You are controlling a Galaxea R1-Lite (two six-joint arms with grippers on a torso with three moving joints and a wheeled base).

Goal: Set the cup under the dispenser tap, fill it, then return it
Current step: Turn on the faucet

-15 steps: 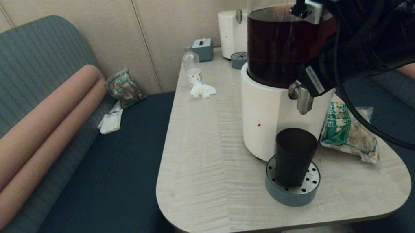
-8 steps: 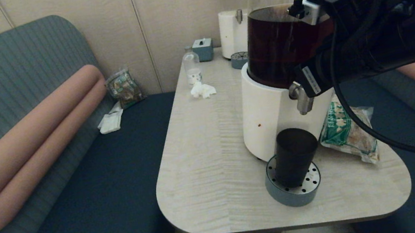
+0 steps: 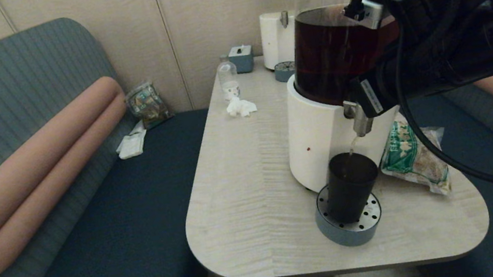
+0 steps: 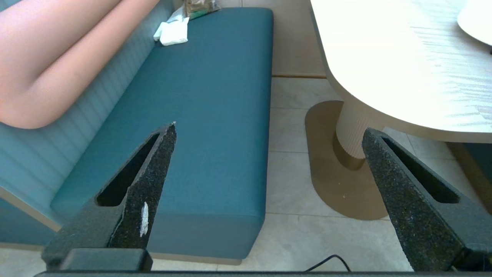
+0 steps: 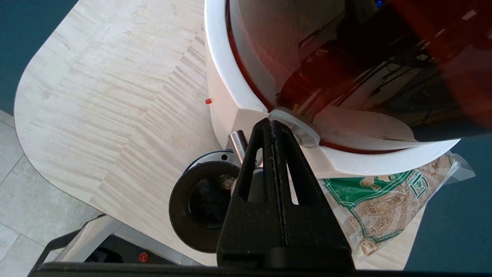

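The near-black cup [image 3: 351, 186] stands upright on a round grey drip tray [image 3: 348, 233], right under the dispenser tap [image 3: 361, 121]. A thin stream of drink [image 3: 351, 145] falls from the nozzle into it. In the right wrist view the cup [image 5: 203, 200] shows from above, with liquid splashing inside, beside the steel tap [image 5: 239, 140]. My right gripper [image 5: 271, 121] is shut, its tips pressed against the tap fitting at the dispenser's white base [image 5: 226, 100]. The right arm [image 3: 457, 43] hides that gripper in the head view. My left gripper [image 4: 269, 129] hangs open and empty over the floor beside the table.
A green snack bag [image 3: 413, 157] lies just right of the dispenser. Farther back on the table [image 3: 245, 197] are a crumpled tissue [image 3: 240, 106], a small clear bottle [image 3: 228, 80], a tissue box [image 3: 241, 57] and a second pale dispenser [image 3: 277, 36]. A blue bench [image 3: 116, 216] runs along the left.
Drink has started to run from the tap into the cup. My right arm shifted slightly at the tap. The cup has stayed in place.
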